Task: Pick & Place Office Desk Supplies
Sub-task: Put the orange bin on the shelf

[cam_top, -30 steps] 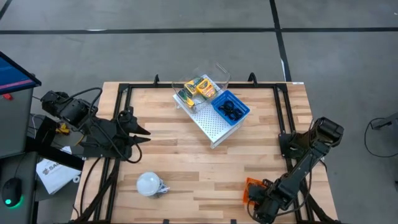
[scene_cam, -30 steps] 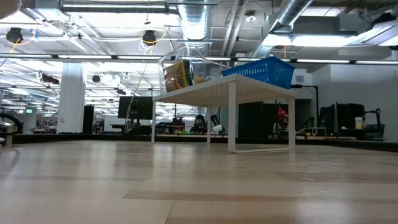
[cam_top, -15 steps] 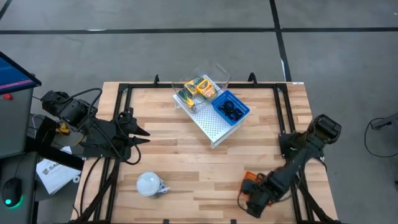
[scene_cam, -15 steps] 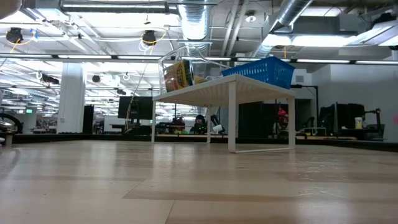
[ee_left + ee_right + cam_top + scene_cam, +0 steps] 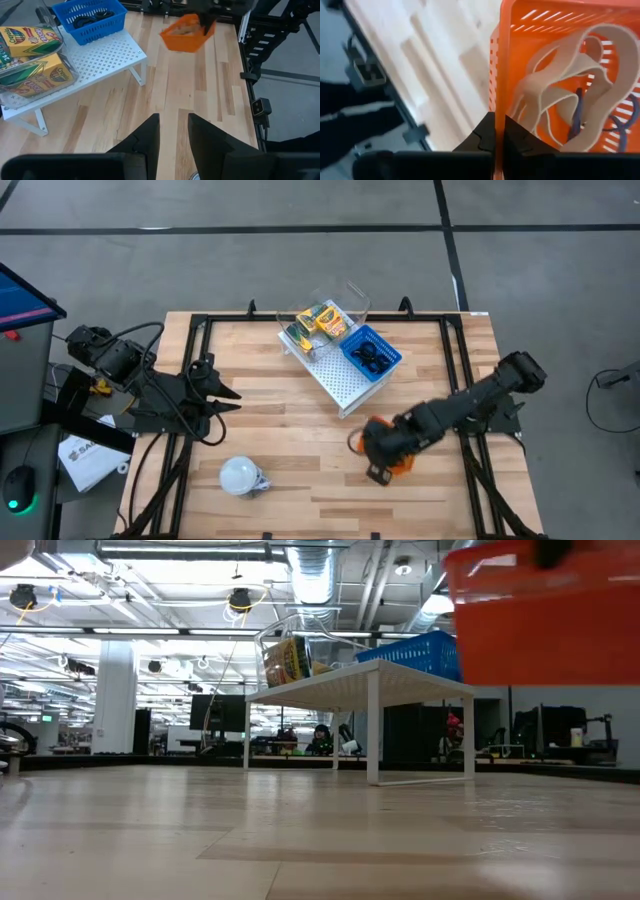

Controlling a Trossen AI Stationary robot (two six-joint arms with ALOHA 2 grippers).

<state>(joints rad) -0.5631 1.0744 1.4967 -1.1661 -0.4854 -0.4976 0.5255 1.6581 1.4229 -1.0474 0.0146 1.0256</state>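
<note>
**A:** What is the right gripper (image 5: 372, 470) doing?

**B:** Its dark fingers are pinched tight on the thin rim of a small orange slotted plastic basket (image 5: 385, 455), held above the pale wooden plank table (image 5: 280, 400), toward five o'clock from the table's centre. In the low view the basket (image 5: 545, 610) hangs well clear of the tabletop.

**A:** Anything in it?

**B:** Wide, flat tan rubber-band loops (image 5: 570, 107), curled over one another, with a thinner bluish band (image 5: 577, 112) among them (its exact shape is hard to make out).

**A:** And the rest of the supplies?

**B:** At about twelve o'clock a white perforated metal stand (image 5: 335, 380) on thin legs sits askew. On it, a blue plastic mesh basket (image 5: 372, 352) holds small black rings (image 5: 368, 356); touching it, a clear plastic bin (image 5: 325, 310) holds yellow-and-green cardboard crayon boxes (image 5: 322, 320).

**A:** The left gripper (image 5: 232, 392)?

**B:** At nine o'clock, near the table's edge, holding nothing; its two tapered dark fingers (image 5: 145, 137) stand slightly apart. A smooth white rounded bulb-like object (image 5: 240, 475) lies at seven o'clock, well apart from both grippers.
</note>
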